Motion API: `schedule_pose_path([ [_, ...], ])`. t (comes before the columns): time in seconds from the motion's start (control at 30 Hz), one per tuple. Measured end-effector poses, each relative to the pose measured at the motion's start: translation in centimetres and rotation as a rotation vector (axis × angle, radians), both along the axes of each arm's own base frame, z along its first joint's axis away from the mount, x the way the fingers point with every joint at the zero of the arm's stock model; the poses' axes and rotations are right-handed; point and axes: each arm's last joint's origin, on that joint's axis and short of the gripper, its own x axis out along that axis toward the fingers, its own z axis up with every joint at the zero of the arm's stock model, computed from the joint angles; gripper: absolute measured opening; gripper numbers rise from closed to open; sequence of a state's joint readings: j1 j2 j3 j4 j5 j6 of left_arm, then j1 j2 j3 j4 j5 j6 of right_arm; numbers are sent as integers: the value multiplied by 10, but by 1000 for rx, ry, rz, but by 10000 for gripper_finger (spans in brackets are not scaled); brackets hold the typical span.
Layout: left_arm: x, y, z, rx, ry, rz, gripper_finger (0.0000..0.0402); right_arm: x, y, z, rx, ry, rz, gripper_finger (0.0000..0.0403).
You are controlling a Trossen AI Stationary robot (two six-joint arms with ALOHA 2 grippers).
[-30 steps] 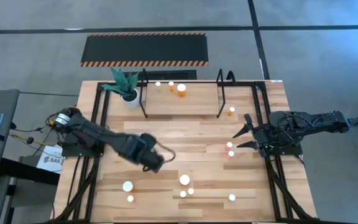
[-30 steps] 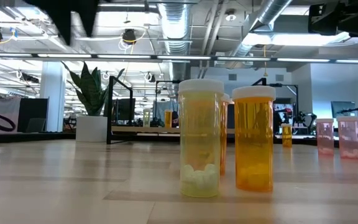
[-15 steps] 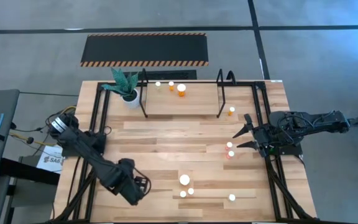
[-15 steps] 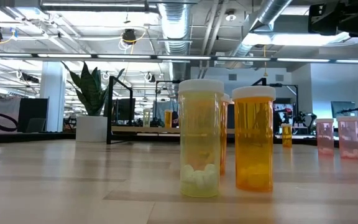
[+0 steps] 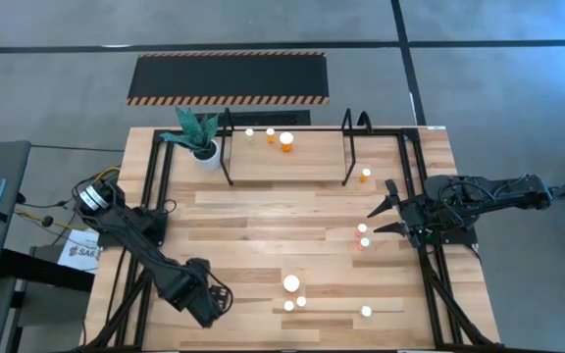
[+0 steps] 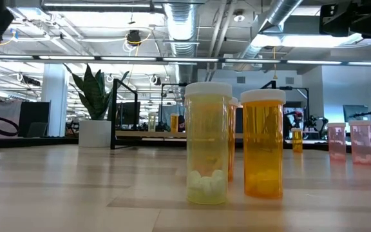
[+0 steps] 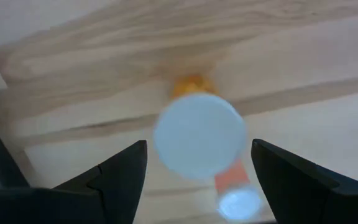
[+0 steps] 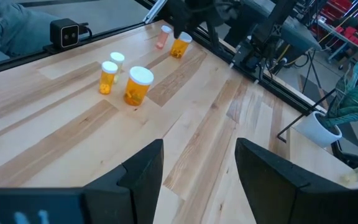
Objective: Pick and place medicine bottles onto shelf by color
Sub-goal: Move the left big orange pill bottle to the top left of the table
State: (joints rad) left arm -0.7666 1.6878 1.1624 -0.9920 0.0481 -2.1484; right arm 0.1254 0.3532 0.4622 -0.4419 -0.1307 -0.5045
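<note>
An orange medicine bottle point(image 7: 197, 134) with a wide white cap stands on the table near its front left, with a small pink bottle point(image 7: 237, 200) beside it. My left gripper point(image 7: 197, 143) points straight down over the orange one, open, one finger on each side of the cap and clear of it. In the high view this gripper point(image 5: 211, 302) hides both bottles. Other bottles point(image 5: 291, 284) stand near the front middle, and two pink ones point(image 5: 363, 235) at the right. The shelf point(image 5: 302, 165) at the back carries several bottles point(image 5: 286, 140). My right gripper point(image 5: 373, 222) waits open at the right edge.
A green plant in a white pot point(image 5: 202, 137) stands at the shelf's left end. Black hoop uprights point(image 5: 353, 147) frame the shelf. A yellow bottle point(image 6: 206, 151) and an orange bottle point(image 6: 263, 145) stand close to the low camera. Black frame rails point(image 5: 155, 186) run along both table sides.
My left gripper has swung from the table's middle toward the near left corner and come down, rolling as it went. It now stands over the two bottles there, which have not moved.
</note>
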Motion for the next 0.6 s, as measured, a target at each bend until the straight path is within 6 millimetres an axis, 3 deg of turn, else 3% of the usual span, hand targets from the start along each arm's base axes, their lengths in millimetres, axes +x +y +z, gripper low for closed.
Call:
schedule_pose_path([
  [0.27,-4,4,-16,3,-5,-25,275,0,0,0,0,0,0,223],
  [0.6,-2,8,-21,9,-10,-43,275,0,0,0,0,0,0,223],
])
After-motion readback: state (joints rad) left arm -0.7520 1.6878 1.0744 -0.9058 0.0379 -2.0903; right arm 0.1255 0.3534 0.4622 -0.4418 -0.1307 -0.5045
